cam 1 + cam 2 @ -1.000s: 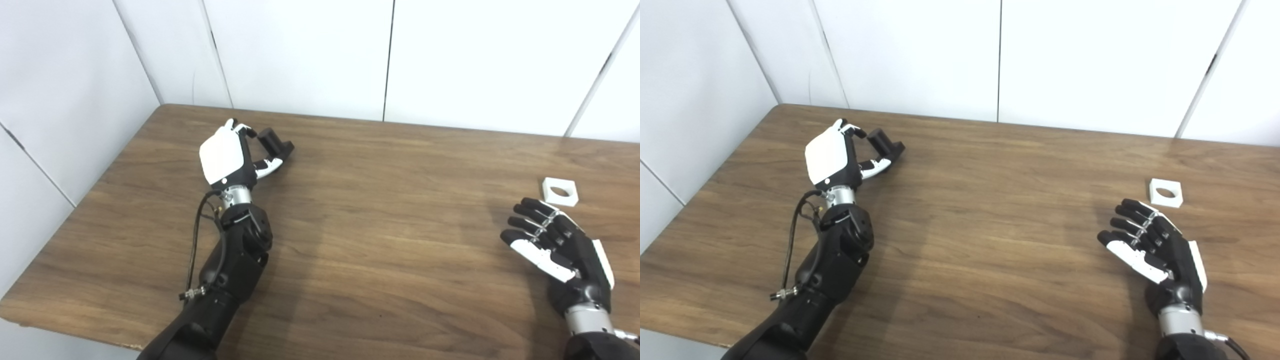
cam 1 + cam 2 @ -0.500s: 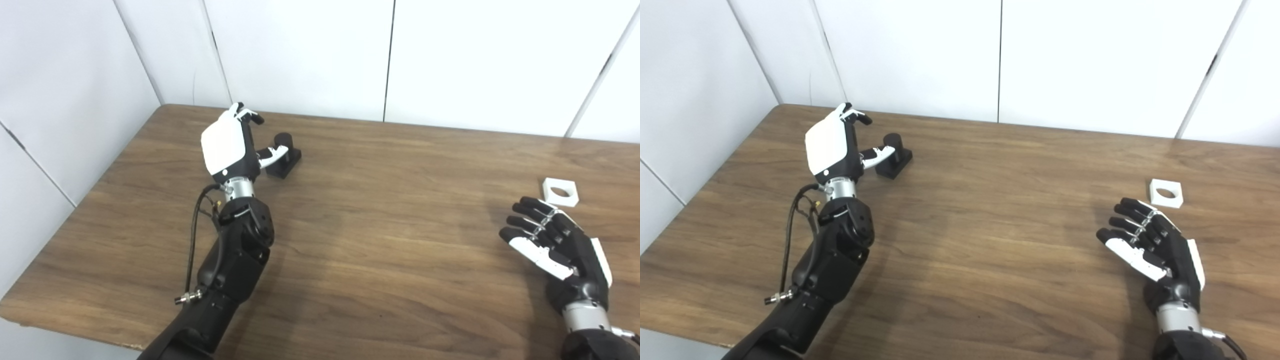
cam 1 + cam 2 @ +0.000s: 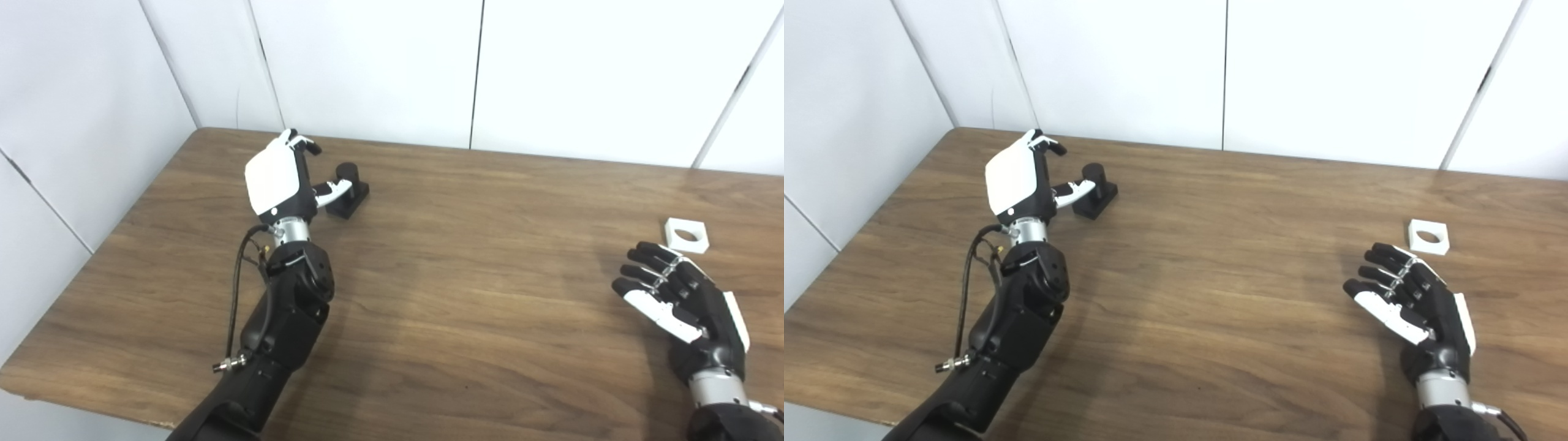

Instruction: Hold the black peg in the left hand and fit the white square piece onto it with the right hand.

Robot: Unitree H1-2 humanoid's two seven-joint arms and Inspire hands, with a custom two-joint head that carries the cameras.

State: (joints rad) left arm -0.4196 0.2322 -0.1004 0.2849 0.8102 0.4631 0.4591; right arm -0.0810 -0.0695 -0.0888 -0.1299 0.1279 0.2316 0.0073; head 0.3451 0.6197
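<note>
— So, left eye view first?
— Black peg (image 3: 347, 196) upright on the table (image 3: 465, 257), just beyond the left hand (image 3: 283, 184). Thumb tip right at the peg, touching or only overlapping, cannot tell. Fingers (image 3: 303, 144) raised and curled together, clear of the peg, gripping nothing.
— And the right?
— Right hand (image 3: 680, 294) low at the near right, fingers (image 3: 643, 263) close together, empty. White square piece (image 3: 686, 235) flat just past those fingertips, apart from them, round hole up.
— Right eye view?
— Same layout. Peg (image 3: 1095, 191) beside the left hand's (image 3: 1020, 184) thumb, fingers curled above it. Square piece (image 3: 1428, 236) lying a little beyond the open right hand (image 3: 1412, 300), untouched.
</note>
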